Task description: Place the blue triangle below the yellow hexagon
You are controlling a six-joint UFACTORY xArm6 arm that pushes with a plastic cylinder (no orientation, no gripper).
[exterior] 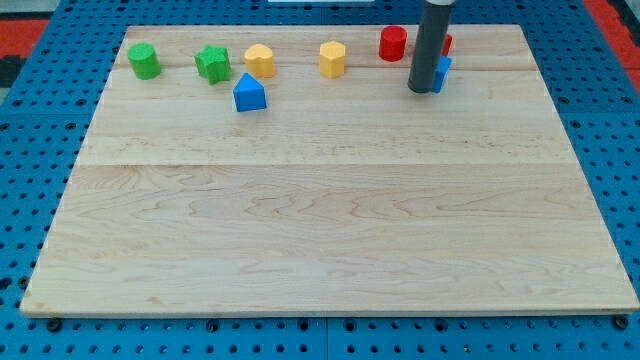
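The blue triangle [249, 93] lies near the view's top left, just below and slightly left of a rounded yellow block [259, 60]. The yellow hexagon [332, 58] stands further right along the top edge, apart from the triangle. My tip [421, 90] rests on the board at the view's top right, well to the right of both. It touches or nearly touches a second blue block [443, 72], which the rod partly hides.
A green cylinder [144, 61] and a green star-like block [212, 63] stand at the top left. A red cylinder [392, 43] is just left of the rod, and another red block [446, 44] peeks out behind it. The wooden board [320, 220] lies on a blue pegboard.
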